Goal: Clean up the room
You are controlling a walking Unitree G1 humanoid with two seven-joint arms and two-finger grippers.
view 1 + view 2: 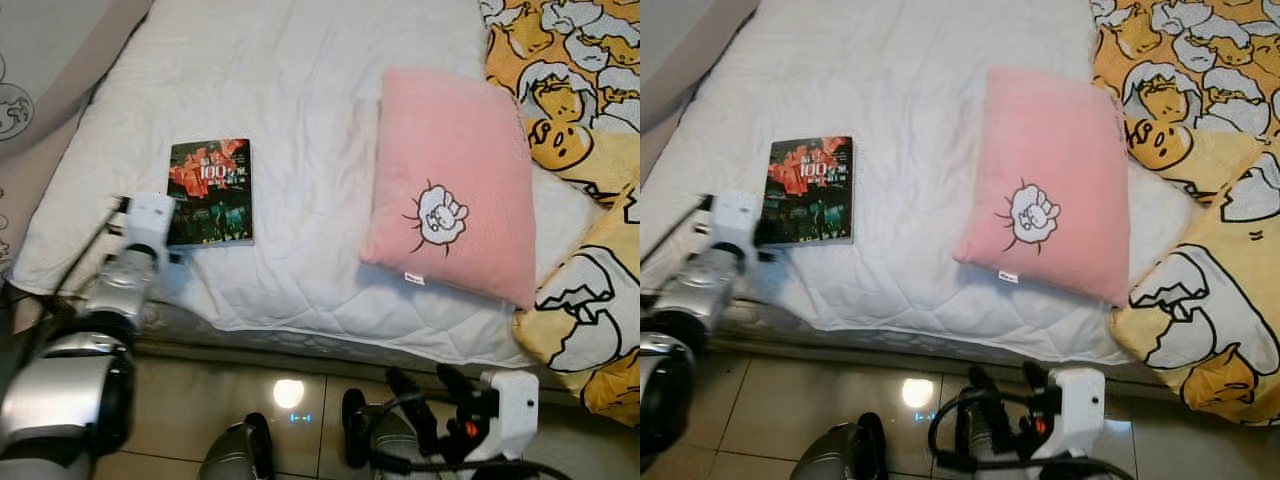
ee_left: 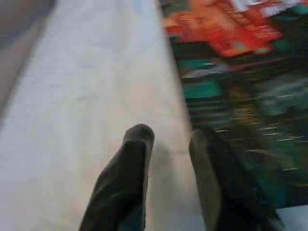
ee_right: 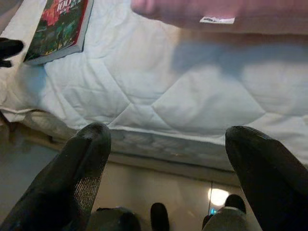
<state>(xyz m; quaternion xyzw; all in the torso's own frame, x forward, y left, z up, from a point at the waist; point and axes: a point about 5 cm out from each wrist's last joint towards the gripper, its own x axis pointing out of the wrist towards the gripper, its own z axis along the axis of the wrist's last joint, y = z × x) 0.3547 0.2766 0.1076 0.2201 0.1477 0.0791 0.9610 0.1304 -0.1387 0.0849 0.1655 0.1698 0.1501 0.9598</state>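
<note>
White quilting covers the bed (image 1: 300, 120), and on it, near the front edge on our left side, lies the book (image 1: 210, 191) with its red and dark cover facing up. A pink pillow (image 1: 450, 200) lies well apart from it to our right, and beyond that a yellow patterned duvet (image 1: 580, 120) is bunched at the far right.

Our left tool (image 2: 168, 144) is above the book's near left corner, with its two fingers a little apart. In the left wrist view one finger overlaps the corner of the cover and the other shows against the quilt just beside it. Our right tool (image 3: 166, 144) hangs in front of the bed, higher than its top, its fingers wide apart and holding nothing.

We judge that picking up the book is not the step in hand, and the risks of doing so come from how it lies. It is flat on soft bedding, below our fingers, so closing now would pinch only air. Lower down, a finger could also snag a fold of quilt along with the book. With a hold on one corner alone, the book may pivot, slip out and drop over the bed's edge to the floor.
</note>
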